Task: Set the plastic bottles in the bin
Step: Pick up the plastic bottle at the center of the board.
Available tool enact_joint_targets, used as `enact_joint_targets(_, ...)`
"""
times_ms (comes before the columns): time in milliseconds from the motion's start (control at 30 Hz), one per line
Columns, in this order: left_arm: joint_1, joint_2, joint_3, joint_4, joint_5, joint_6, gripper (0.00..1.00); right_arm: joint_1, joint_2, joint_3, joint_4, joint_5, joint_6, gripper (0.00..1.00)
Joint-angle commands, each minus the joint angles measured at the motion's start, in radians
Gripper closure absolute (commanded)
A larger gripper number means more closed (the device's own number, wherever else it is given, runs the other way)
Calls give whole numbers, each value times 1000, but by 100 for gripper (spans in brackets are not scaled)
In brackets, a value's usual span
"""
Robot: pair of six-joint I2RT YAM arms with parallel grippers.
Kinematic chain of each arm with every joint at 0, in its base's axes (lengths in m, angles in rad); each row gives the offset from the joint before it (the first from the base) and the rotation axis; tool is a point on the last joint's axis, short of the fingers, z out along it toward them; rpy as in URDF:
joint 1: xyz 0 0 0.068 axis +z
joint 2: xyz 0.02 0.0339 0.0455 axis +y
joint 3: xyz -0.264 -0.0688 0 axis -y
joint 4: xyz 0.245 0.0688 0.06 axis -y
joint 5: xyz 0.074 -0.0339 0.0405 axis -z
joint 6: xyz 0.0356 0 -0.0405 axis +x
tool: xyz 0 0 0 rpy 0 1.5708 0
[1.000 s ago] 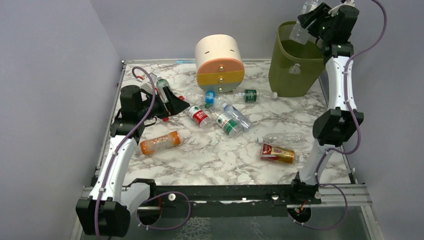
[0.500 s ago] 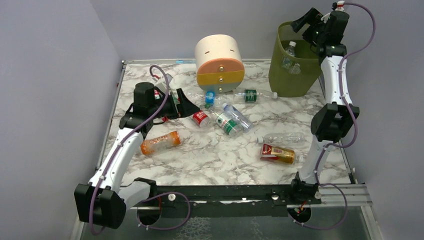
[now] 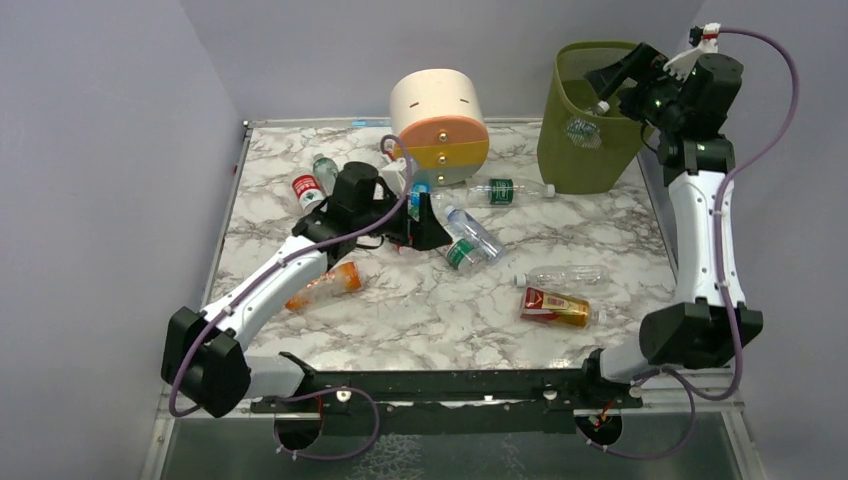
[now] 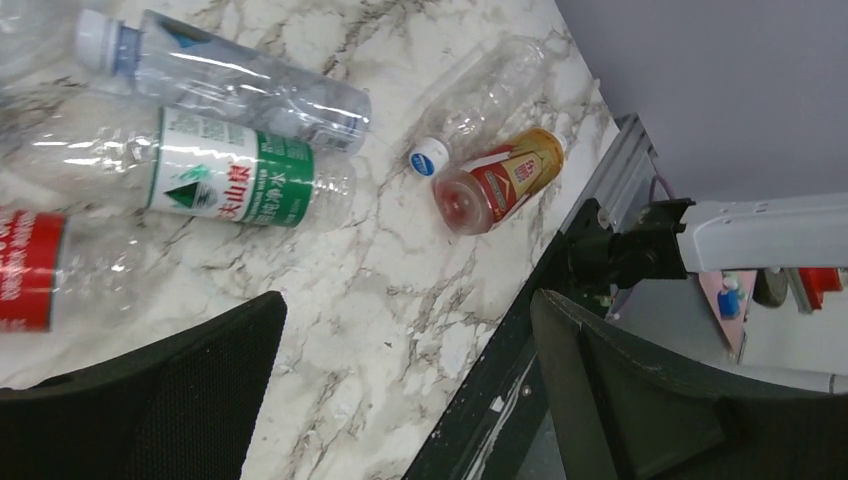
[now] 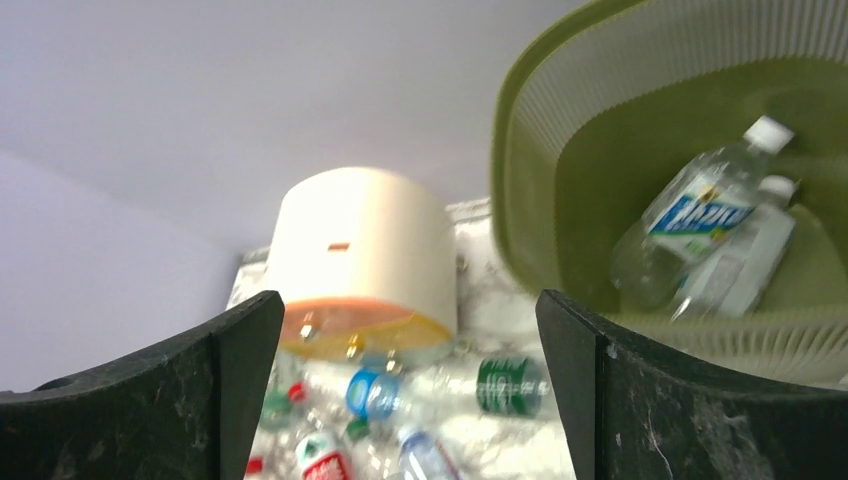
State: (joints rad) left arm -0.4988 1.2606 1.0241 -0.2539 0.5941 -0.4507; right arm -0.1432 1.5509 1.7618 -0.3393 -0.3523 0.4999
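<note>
The olive mesh bin (image 3: 560, 150) stands at the table's back right. Two clear plastic bottles (image 5: 700, 215) lie inside it. My right gripper (image 3: 618, 72) hovers open and empty over its rim (image 5: 520, 150). Several plastic bottles lie on the marble: an orange-label one (image 3: 322, 285), a red-and-gold one (image 3: 555, 306), a clear one (image 3: 560, 277) and a green-label one (image 3: 505, 190). My left gripper (image 3: 432, 222) is open and empty, low over the middle cluster. A green-label bottle (image 4: 230, 180), a blue-capped clear bottle (image 4: 230, 80) and a red-label bottle (image 4: 30, 270) lie just beyond its fingers (image 4: 180, 400).
A cream, orange and yellow round drawer unit (image 3: 440, 125) stands at the back centre, left of the bin. Two more bottles (image 3: 308, 188) lie near the left edge. The black front rail (image 3: 450, 385) runs along the near edge. Grey walls close in left and right.
My right gripper opened and the bottle it held dropped into the bin; the gripper then shifted right. My left arm swung from the left-edge bottles rightward to the middle cluster, staying open.
</note>
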Motion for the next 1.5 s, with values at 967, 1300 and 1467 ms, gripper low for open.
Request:
enact_joint_targets(967,-592,744,476,307,-134,503,1,-1,-495,-248,-179,-377,31,0)
enact_joint_targets(1300,-619,842,550,255,-190,598,2,-1,-515,-314,-145,-408,44,0)
enact_joint_targets(1467,-643,869,558,235,-220,623,3,-1,-519,-334,-131,-419,49,0)
